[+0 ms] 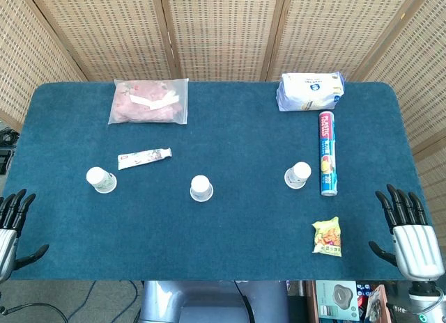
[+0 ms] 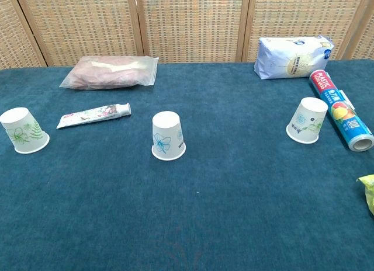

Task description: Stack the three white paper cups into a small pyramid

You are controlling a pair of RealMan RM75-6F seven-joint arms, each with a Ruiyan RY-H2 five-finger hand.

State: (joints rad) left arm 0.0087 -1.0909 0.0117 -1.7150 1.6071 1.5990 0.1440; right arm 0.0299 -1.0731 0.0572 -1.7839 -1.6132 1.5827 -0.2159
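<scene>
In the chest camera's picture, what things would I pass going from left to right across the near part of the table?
Left cup → toothpaste tube → middle cup → right cup → plastic wrap roll → yellow snack packet.

The left hand point(image 1: 12, 222) sits off the near left corner of the table point(image 1: 230, 246), fingers extended and spread toward the far side, thumb angled inward over the table edge, holding nothing. The right hand point(image 1: 411, 236) sits off the near right corner of the table, back of the hand facing up, fingers extended and slightly apart, thumb out toward the table, also holding nothing. Neither hand appears in the chest view.
</scene>
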